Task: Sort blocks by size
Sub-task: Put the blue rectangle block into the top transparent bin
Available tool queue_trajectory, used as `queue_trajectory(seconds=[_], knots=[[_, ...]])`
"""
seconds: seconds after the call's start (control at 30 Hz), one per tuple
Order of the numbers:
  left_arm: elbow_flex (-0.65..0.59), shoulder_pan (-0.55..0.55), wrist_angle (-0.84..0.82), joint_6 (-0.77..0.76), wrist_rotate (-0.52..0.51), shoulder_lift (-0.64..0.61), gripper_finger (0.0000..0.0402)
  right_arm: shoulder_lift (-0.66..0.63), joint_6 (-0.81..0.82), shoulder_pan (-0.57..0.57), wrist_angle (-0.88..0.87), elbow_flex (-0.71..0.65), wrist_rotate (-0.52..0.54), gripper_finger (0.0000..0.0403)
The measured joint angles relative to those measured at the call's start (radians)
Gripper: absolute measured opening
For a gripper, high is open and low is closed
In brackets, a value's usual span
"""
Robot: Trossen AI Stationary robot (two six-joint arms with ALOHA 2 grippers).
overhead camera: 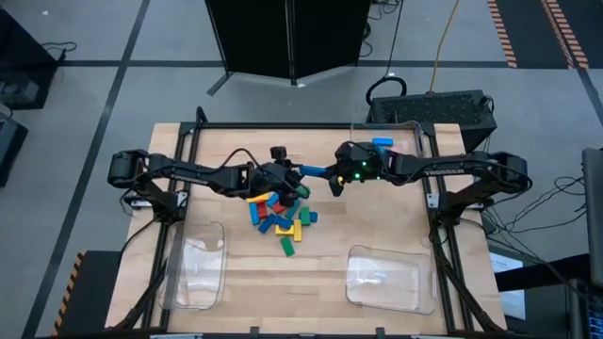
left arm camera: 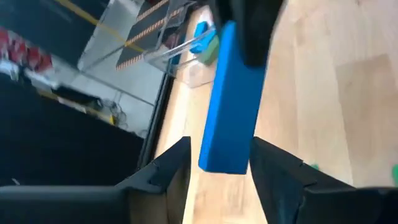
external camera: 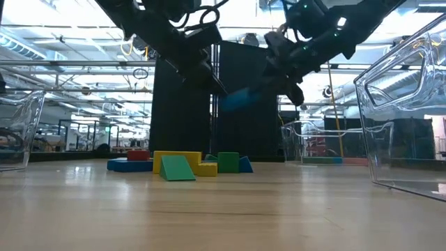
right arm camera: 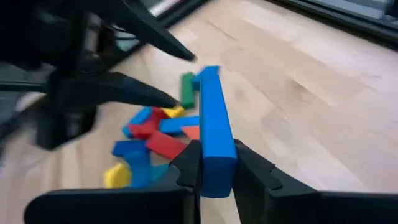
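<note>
A long blue block (overhead camera: 318, 171) hangs in the air between my two grippers, above the far side of the pile of blocks (overhead camera: 278, 217). My right gripper (right arm camera: 216, 177) is shut on one end of it. My left gripper (left arm camera: 221, 165) is open. Its fingers (left arm camera: 171, 165) stand on either side of the block's other end (left arm camera: 224, 155), with little room between. The blue, green, red and yellow blocks of the pile (external camera: 181, 165) lie flat on the table's middle. My right gripper pinches the long blue block's end (right arm camera: 217, 158) between its two fingers, on the two long sides. The fingers come from the table's right, slanting down, and lie along the block. The block sticks out ahead of them toward my left gripper, lifted clear of the table.
A clear tray (overhead camera: 193, 264) lies at the near left and another (overhead camera: 382, 278) at the near right. A third clear tray (overhead camera: 400, 137) at the far right holds a blue block (overhead camera: 382, 143). Bare wood lies between the pile and the near trays.
</note>
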Motion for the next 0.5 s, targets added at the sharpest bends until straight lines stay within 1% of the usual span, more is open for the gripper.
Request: queue_trajectory(seconds=[0.1, 0.27, 0.4, 0.5], knots=[[0.0, 0.01, -0.04, -0.081, 0.03, 0.0, 0.0186, -0.016, -0.015, -0.012, -0.027, 0.002, 0.002, 0.005], [0.0, 0.04, -0.164, -0.159, 0.088, 0.0, 0.0215, -0.074, -0.052, -0.025, -0.08, 0.002, 0.005, 0.005], [-0.024, 0.061, -0.21, -0.217, 0.178, -0.007, 0.0225, -0.165, -0.106, -0.04, -0.207, 0.002, 0.111, 0.005], [-0.045, 0.066, -0.208, -0.218, 0.232, -0.012, 0.0226, -0.244, -0.119, -0.059, -0.302, 0.002, 0.174, 0.005]])
